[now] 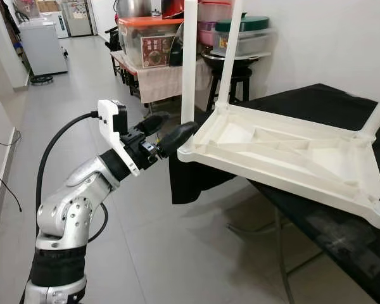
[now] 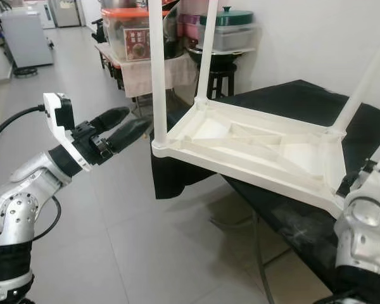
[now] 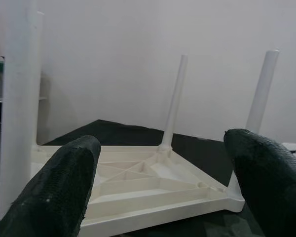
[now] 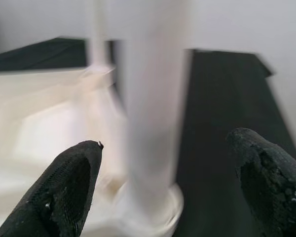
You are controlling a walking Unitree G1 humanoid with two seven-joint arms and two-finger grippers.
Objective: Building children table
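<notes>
A white plastic children's table [image 1: 285, 152] lies upside down on a black-covered table [image 1: 329, 101], its legs pointing up. My left gripper [image 1: 177, 123] is open, its fingertips close to the near left corner where a white leg [image 1: 189, 69] stands. In the left wrist view the open left gripper [image 3: 163, 140] looks across the table's ribbed underside [image 3: 138, 190]. My right arm [image 2: 364, 234] is at the near right corner. The right gripper [image 4: 165, 143] is open around a blurred white leg [image 4: 155, 98], with neither finger touching it.
Behind stands a cloth-covered side table [image 1: 155, 79] stacked with plastic containers, and a dark stool [image 1: 231, 79] carrying pots. A white appliance [image 1: 41, 44] is far left. Grey tiled floor [image 1: 145, 240] lies open to the left of the black table.
</notes>
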